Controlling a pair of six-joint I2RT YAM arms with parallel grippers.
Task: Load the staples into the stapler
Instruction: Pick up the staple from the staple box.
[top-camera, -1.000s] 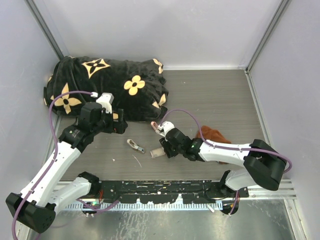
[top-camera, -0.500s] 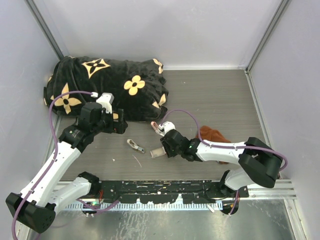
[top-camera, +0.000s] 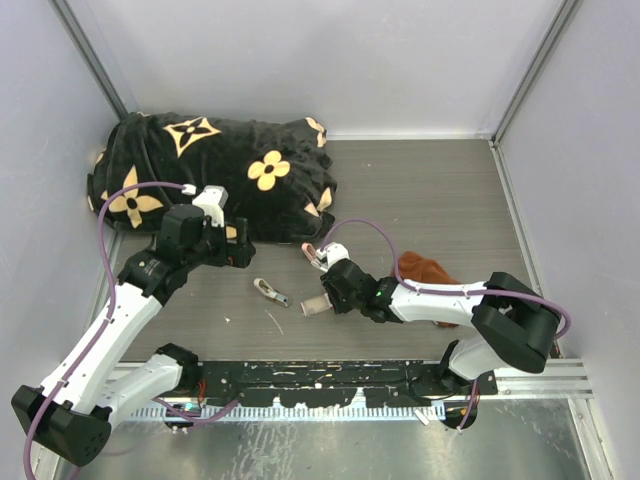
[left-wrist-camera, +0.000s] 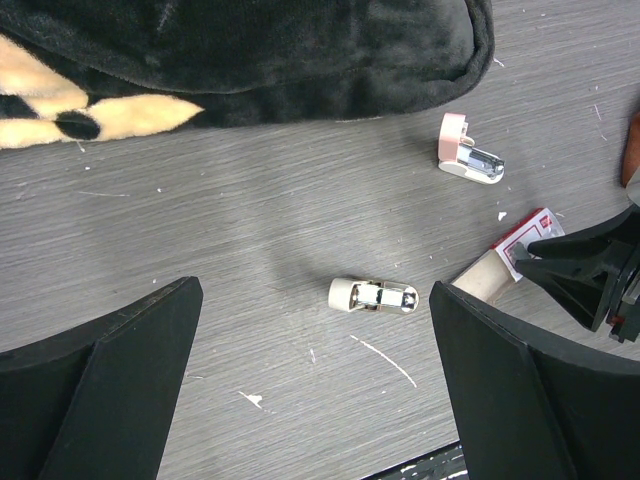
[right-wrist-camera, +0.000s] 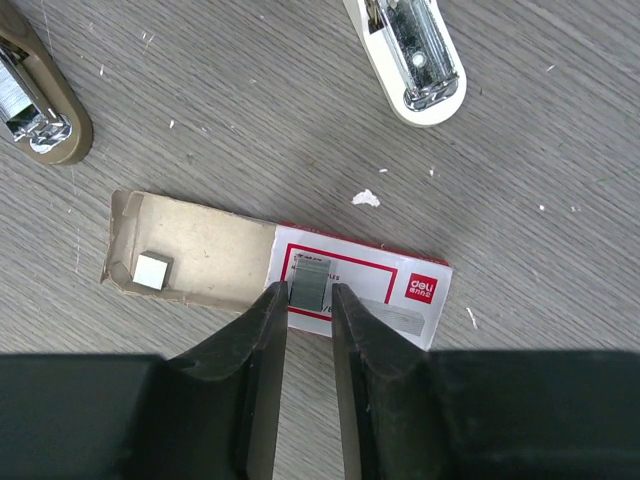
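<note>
The staples' flat white box (right-wrist-camera: 365, 285) with its red label lies on the table, its tan tray (right-wrist-camera: 200, 250) slid out to the left. A short strip of staples (right-wrist-camera: 310, 278) rests on the label, and a smaller block (right-wrist-camera: 151, 271) sits in the tray. My right gripper (right-wrist-camera: 310, 292) straddles the strip: the left finger is at its edge, and a thin gap remains on the right. The pale pink and white stapler (right-wrist-camera: 410, 60) lies just beyond the box, also seen from the left wrist (left-wrist-camera: 468, 160). My left gripper (left-wrist-camera: 315, 380) hovers wide open over bare table.
A small beige and metal piece (left-wrist-camera: 373, 296) lies left of the box. A black blanket with yellow flowers (top-camera: 220, 170) fills the back left. A rust-brown cloth (top-camera: 425, 270) lies under the right arm. Walls enclose the table on three sides.
The right gripper's jaws have narrowed around the strip of staples, and the arm has edged slightly left. The left arm has not moved.
</note>
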